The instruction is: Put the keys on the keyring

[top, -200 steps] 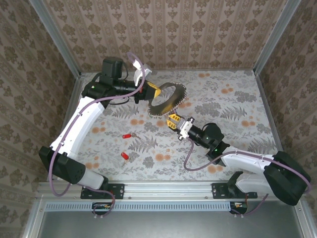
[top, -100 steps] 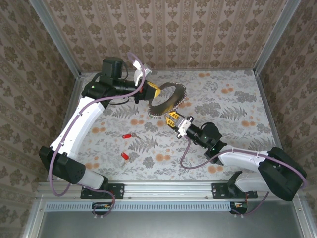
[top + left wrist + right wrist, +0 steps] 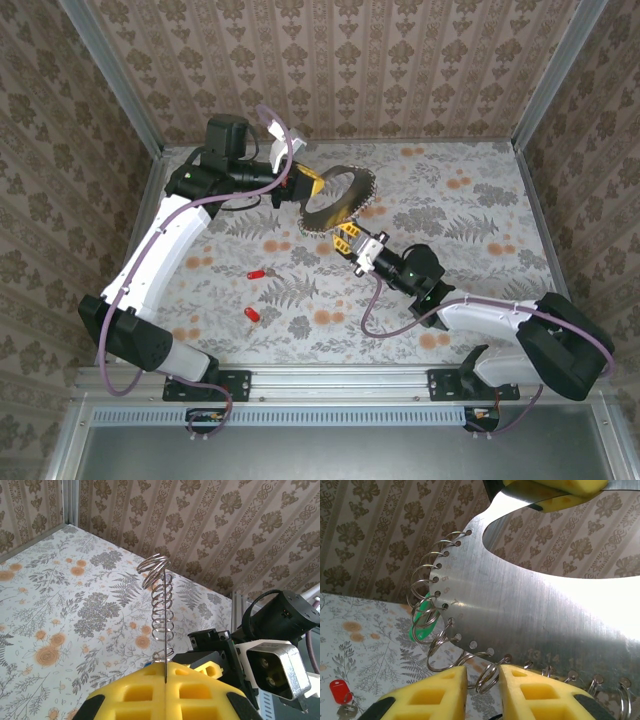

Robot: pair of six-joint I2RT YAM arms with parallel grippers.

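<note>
Starting at the left: got two red keys (image 3: 256, 273) lying loose on the floral table (image 3: 450, 200), one nearer the arm bases than the other, both well apart from the grippers. From the right wrist, spotting one of those red keys (image 3: 339, 690) low in the left corner, flat on the table.

Up and right of them, clenched tight in the left gripper (image 3: 308, 187): the keyring (image 3: 325, 218), a flat metal crescent with wire loops all along its outer rim, held tilted up off the table. From the left wrist, seeing it edge-on as a thin line pinched between the yellow fingers (image 3: 200, 690), loops stacked like a spring. Hanging on one loop: a green key (image 3: 422, 625).

Next over, right at the near rim, got the right gripper (image 3: 350, 240) parted just a little, one loop sitting in the gap, not squeezed from both sides. Neighbouring loops crowding in just beside both fingertips. Purple cable (image 3: 364, 318) curling beside the right arm.
</note>
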